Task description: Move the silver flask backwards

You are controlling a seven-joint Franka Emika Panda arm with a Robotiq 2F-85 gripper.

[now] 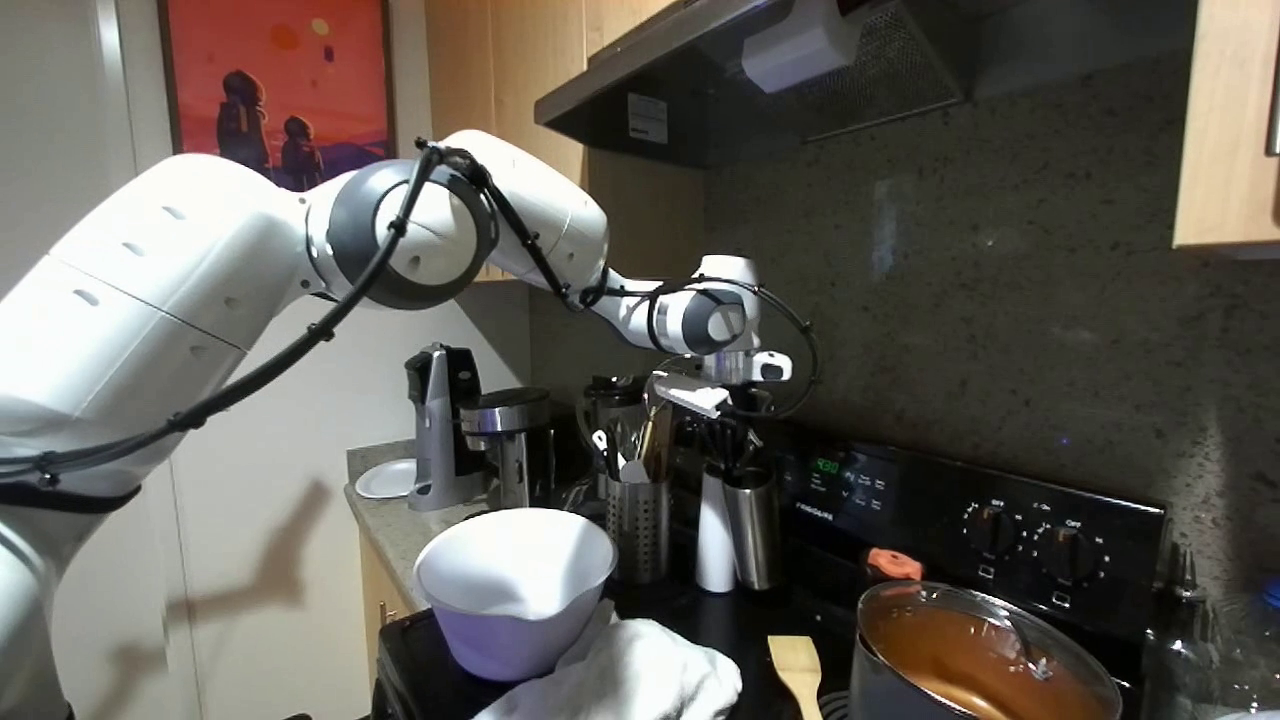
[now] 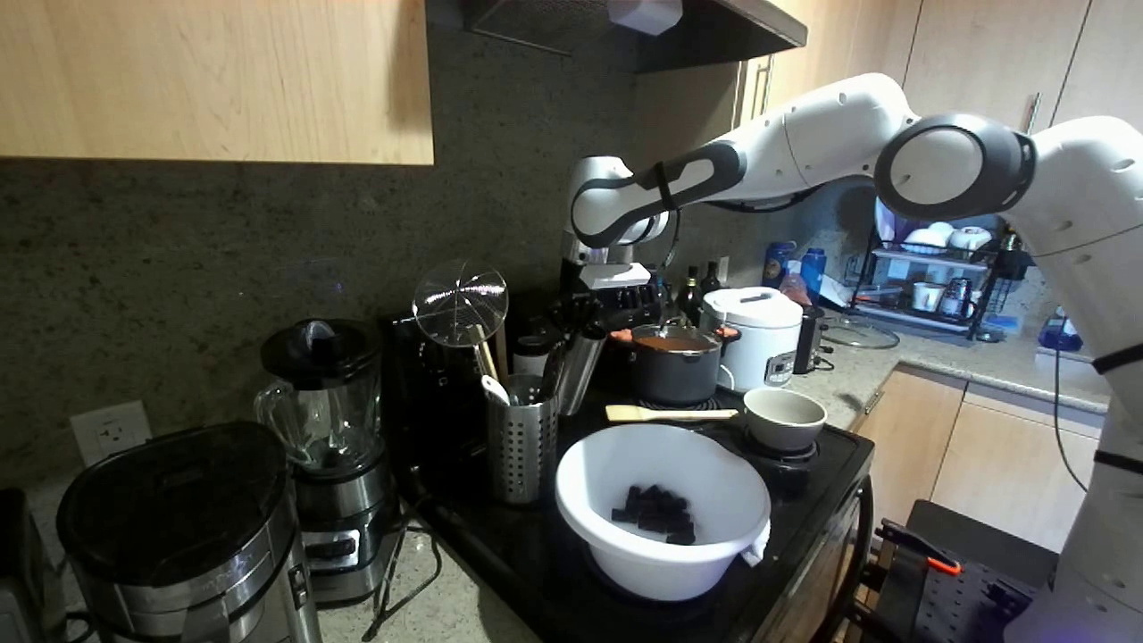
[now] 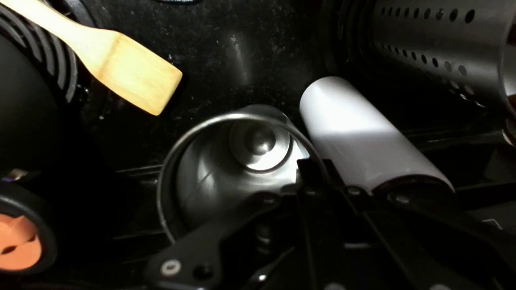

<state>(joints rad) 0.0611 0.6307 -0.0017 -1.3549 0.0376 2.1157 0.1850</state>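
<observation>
My gripper is pinched on the rim of the silver flask, one dark fingertip inside its mouth, my linkage hiding the near edge. The flask tilts beside the white cylinder; whether the flask's base touches the stovetop, I cannot tell.

Looks down into the shiny interior of the silver flask. Shows its rim pinched by the gripper, a white cylinder just beside, a wooden spatula near, a perforated metal canister at upper right.
</observation>
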